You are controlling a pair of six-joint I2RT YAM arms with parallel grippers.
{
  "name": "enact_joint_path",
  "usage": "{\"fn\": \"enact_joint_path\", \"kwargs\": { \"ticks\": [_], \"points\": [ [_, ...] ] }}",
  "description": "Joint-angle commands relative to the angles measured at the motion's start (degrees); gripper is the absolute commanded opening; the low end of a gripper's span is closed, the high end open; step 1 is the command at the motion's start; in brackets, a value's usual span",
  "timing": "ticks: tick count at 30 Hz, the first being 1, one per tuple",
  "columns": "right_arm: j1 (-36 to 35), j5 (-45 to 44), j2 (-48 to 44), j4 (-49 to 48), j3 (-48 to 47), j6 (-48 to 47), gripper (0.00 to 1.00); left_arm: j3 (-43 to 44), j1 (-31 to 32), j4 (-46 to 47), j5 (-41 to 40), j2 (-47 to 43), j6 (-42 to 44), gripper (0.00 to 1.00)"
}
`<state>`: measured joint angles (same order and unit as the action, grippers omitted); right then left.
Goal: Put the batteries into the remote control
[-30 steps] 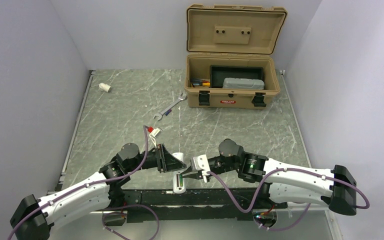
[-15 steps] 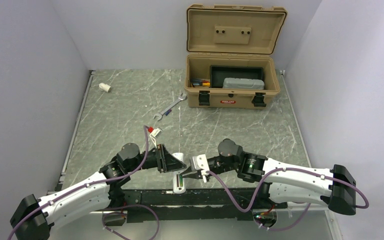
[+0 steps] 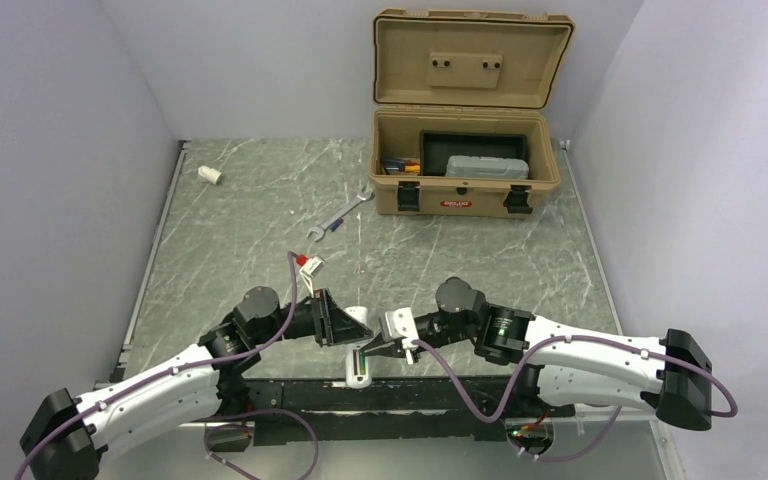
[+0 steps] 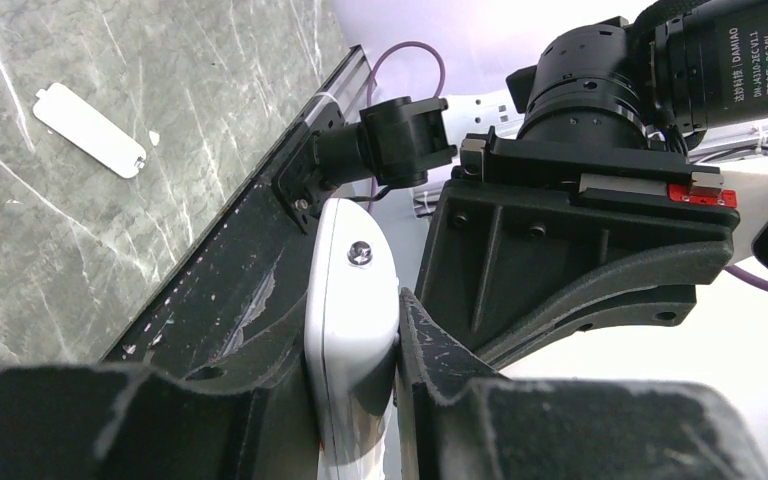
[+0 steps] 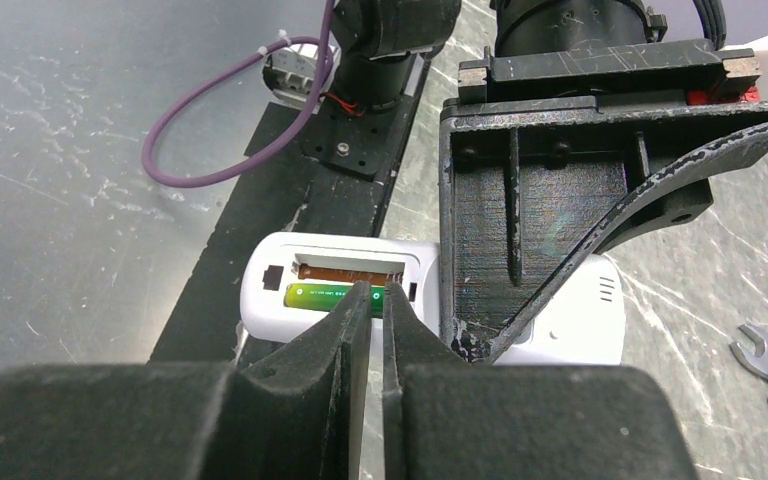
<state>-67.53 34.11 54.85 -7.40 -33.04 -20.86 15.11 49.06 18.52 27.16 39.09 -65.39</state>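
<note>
Down by the near edge, left gripper (image 4: 358,400) is clamped tight on the remote (image 4: 352,300). Right gripper (image 5: 372,300) is pinched shut with nothing between its fingers, tips right at the green battery (image 5: 322,296) sitting in the remote's open bay (image 5: 350,270).

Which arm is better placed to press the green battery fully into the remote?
Right. The right end effector, shut, is poised at the battery in the open compartment; the left end effector is clamped on the remote control, steadying it.
</note>
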Motion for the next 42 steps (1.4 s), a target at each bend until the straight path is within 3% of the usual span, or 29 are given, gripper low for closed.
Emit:
{"fn": "enact_joint_path", "kwargs": {
  "ticks": [1, 25, 42],
  "points": [
    [-0.96, 6.83, 0.74, 2.89, 1.46, 2.54, 0.11, 2.51, -0.54, 6.46, -3.85, -1.23, -0.26, 0.0],
    [-2.4, 5.36, 3.03, 5.2, 1.62, 2.58, 0.1, 2.37, -0.57, 7.16, -4.74, -1.72, -0.56, 0.0],
    [-4.8, -6.23, 2.96, 14.9, -0.6, -1.99, 0.09, 2.28, -0.57, 6.35, -5.53, -2.83, -0.98, 0.0]
  ]
}}
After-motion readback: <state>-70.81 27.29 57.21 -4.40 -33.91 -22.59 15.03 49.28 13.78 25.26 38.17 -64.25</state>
